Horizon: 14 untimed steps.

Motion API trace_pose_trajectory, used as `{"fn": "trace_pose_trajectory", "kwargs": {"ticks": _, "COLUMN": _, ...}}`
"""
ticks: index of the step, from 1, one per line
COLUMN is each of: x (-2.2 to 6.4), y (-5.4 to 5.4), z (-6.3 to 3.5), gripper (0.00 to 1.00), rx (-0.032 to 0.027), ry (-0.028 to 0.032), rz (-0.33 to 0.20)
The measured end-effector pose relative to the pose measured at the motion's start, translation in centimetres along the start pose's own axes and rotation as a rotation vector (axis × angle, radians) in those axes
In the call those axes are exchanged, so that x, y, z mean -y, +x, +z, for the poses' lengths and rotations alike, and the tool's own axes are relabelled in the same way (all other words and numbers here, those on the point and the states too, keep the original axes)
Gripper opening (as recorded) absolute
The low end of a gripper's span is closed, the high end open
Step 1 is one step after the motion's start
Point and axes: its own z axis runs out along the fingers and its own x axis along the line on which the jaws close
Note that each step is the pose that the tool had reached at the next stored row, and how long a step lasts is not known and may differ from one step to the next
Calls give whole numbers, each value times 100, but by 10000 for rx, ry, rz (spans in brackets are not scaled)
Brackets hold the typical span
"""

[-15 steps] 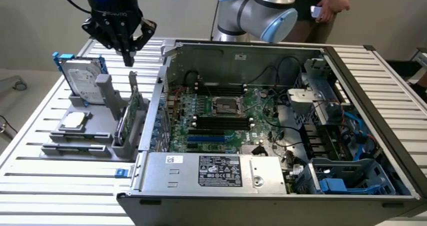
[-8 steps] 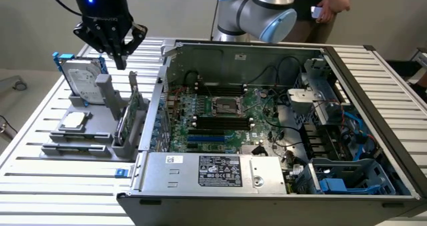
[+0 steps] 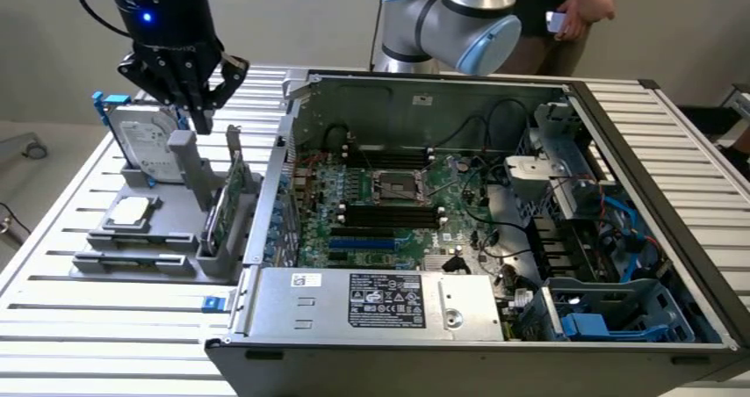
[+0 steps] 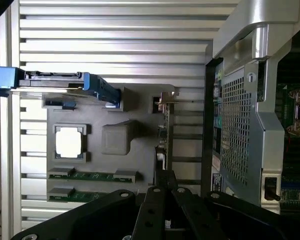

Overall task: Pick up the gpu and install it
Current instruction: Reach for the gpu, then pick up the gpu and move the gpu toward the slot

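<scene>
1. In the grey holder (image 3: pixel 129 261) beside the open computer case (image 3: pixel 469 371), the gpu (image 3: pixel 231 195) (image 4: pixel 165 122) stands on edge.
2. Above it hangs the gripper (image 3: pixel 193 111) (image 4: pixel 165 182), jaws closed, holding nothing.
3. A hard drive (image 3: pixel 147 142), processor (image 4: pixel 70 141) and memory sticks (image 4: pixel 90 176) share the holder.

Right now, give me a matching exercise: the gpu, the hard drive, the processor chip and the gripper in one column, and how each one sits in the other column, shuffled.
Column one:
1. gpu
2. hard drive
3. processor chip
4. gripper

Column two:
A. lying flat in a recess of the grey holder
B. hanging above the holder, fingers shut
C. standing on edge in the holder slot nearest the computer case
D. upright, in a blue frame

Pairs: 1-C, 2-D, 3-A, 4-B.
</scene>
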Motion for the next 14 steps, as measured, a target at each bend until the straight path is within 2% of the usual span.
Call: {"fn": "trace_pose_trajectory", "kwargs": {"ticks": 14, "x": 1, "y": 3, "z": 1, "gripper": 11, "rx": 3, "ry": 2, "rz": -25}}
